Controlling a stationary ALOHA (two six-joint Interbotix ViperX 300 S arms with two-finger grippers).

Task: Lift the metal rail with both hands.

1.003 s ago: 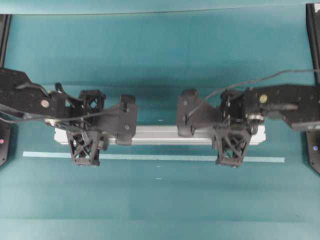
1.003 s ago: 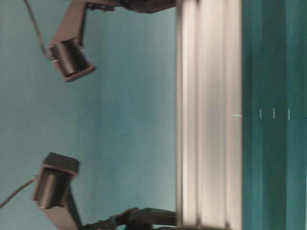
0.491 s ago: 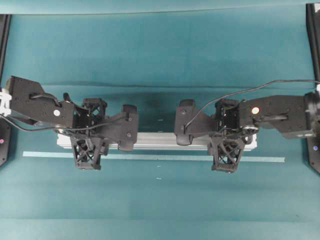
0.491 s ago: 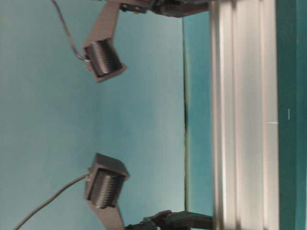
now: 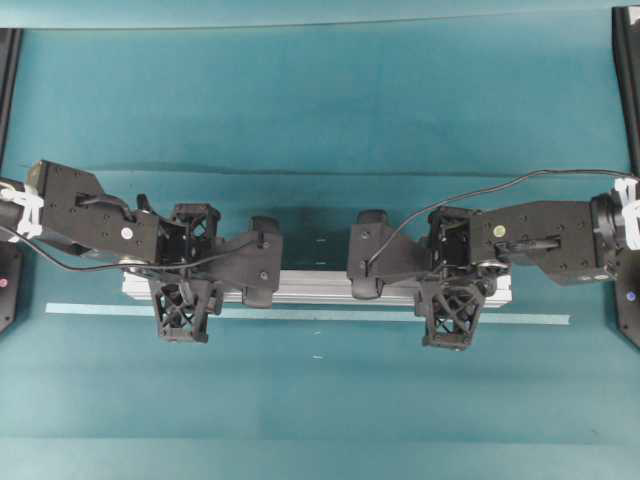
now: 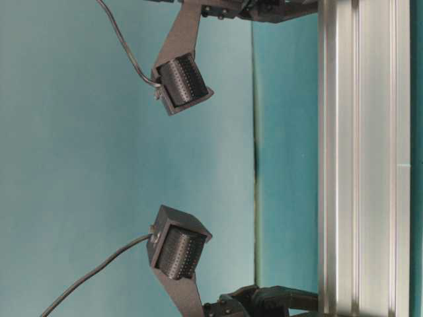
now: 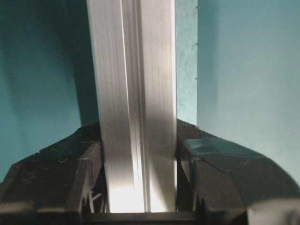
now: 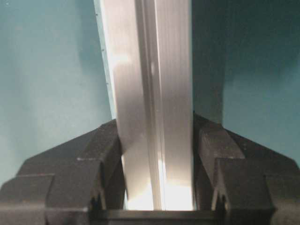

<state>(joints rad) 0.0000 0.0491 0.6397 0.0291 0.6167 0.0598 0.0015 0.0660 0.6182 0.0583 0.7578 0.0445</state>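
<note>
My left gripper (image 7: pixel 138 187): black fingers (image 7: pixel 213 164) pressed against both sides of the long grooved silver aluminium rail (image 5: pixel 318 287), pinching it near its left end. My right gripper (image 8: pixel 157 187): same clamp near the right end. Rail lies level across the teal counter (image 5: pixel 320 100), just above the thin pale-teal tape strip (image 5: pixel 300 314). Whether the rail touches the counter, I cannot tell. Both rail ends are partly covered by my lattice fingers (image 5: pixel 181 312) in the overhead view. Both arms reach inward from the sides, wrists tilted down.
</note>
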